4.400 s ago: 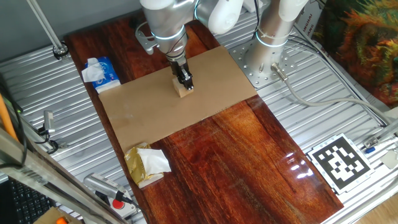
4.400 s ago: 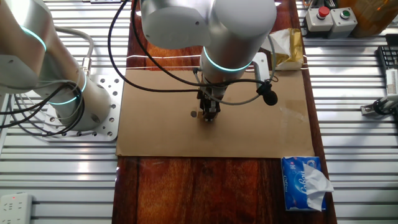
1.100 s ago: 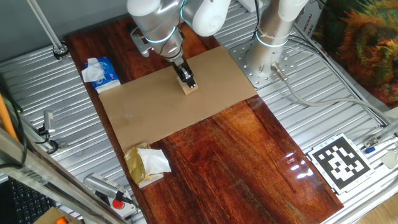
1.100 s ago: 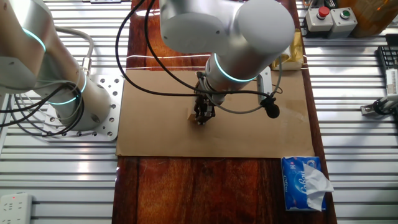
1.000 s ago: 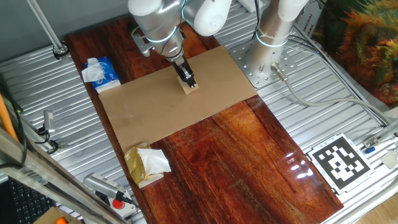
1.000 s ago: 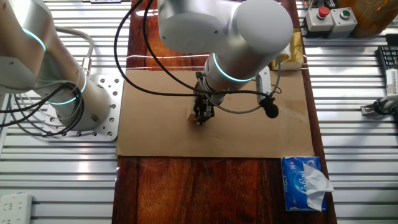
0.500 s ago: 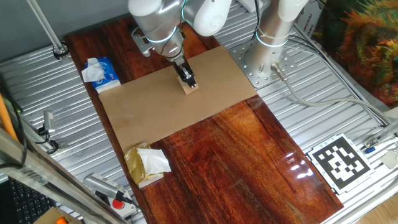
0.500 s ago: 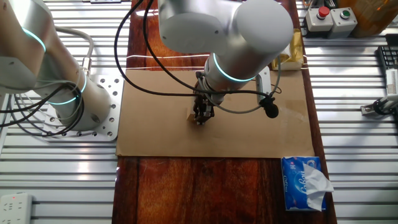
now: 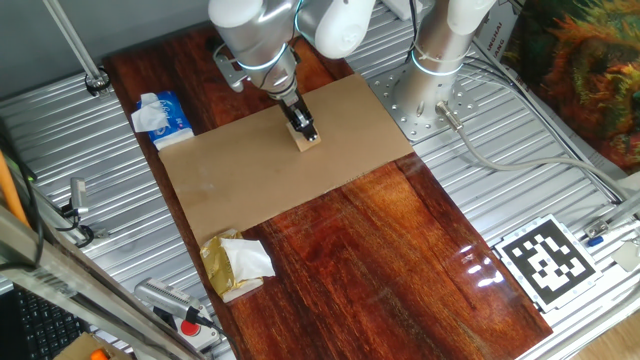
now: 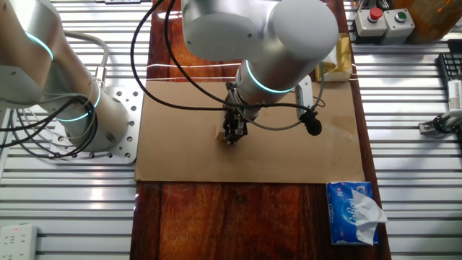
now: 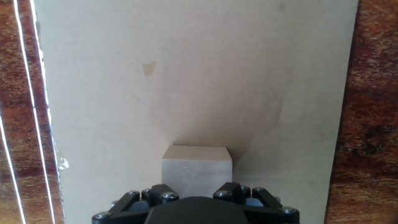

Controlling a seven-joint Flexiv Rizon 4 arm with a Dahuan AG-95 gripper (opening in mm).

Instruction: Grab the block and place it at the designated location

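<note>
The block [image 9: 309, 141] is a small pale wooden cube resting on the tan cardboard sheet [image 9: 230, 175], toward its far middle. My gripper [image 9: 303, 130] reaches down onto it, with the dark fingers against one side of the cube, not gripping it. In the other fixed view the block [image 10: 219, 134] peeks out just left of the gripper [image 10: 231, 135]. The hand view has the block [image 11: 196, 167] just beyond the fingers, and the gripper [image 11: 196, 202] hides its near part. The black dot of the designated location shows in no view.
A blue-and-white tissue pack [image 9: 160, 117] lies off the cardboard's left corner. A crumpled gold-and-white wrapper [image 9: 236, 263] sits near the front. A black-and-white tag [image 9: 548, 261] lies on the metal slats at right. The arm's base [image 10: 79, 115] stands beside the cardboard.
Since 4.4 s ago the gripper pushed the block a short way toward the far right of the cardboard. Over the last second the gripper and block moved slightly.
</note>
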